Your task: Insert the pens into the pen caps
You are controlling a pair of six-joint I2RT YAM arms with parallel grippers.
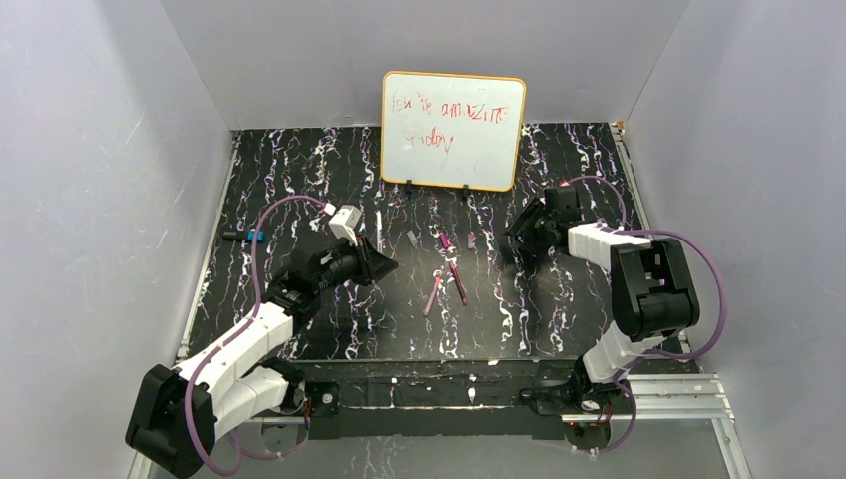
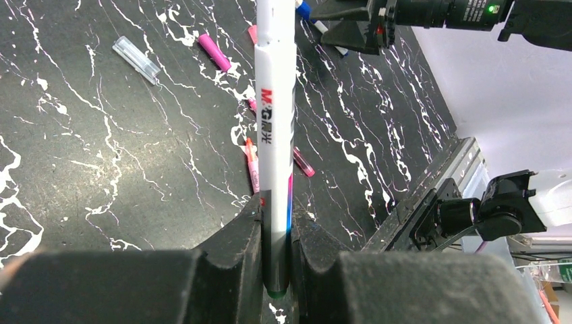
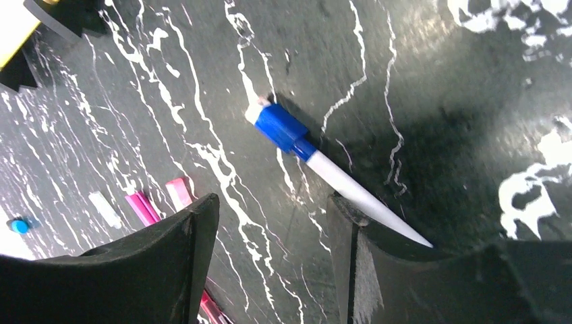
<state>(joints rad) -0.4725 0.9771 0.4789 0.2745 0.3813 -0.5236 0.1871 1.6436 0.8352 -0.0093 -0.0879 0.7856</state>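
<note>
My left gripper [image 2: 275, 216] is shut on a white pen [image 2: 275, 101] with red lettering and holds it above the mat; in the top view the gripper [image 1: 377, 263] is left of centre with the pen [image 1: 379, 232] pointing away. My right gripper [image 3: 273, 209] is open just above the mat, its right finger [image 3: 351, 223] over the body of a white pen with a blue end [image 3: 280, 127]. In the top view it [image 1: 514, 239] is right of centre. A grey cap [image 2: 137, 59], a magenta cap [image 2: 214, 52] and pink pens [image 1: 432, 294] lie between the arms.
A whiteboard [image 1: 454, 130] with red writing stands at the back on black feet. A small blue and black item [image 1: 244, 237] lies at the far left of the mat. Grey walls close in both sides. A metal rail [image 1: 658, 384] runs along the near edge.
</note>
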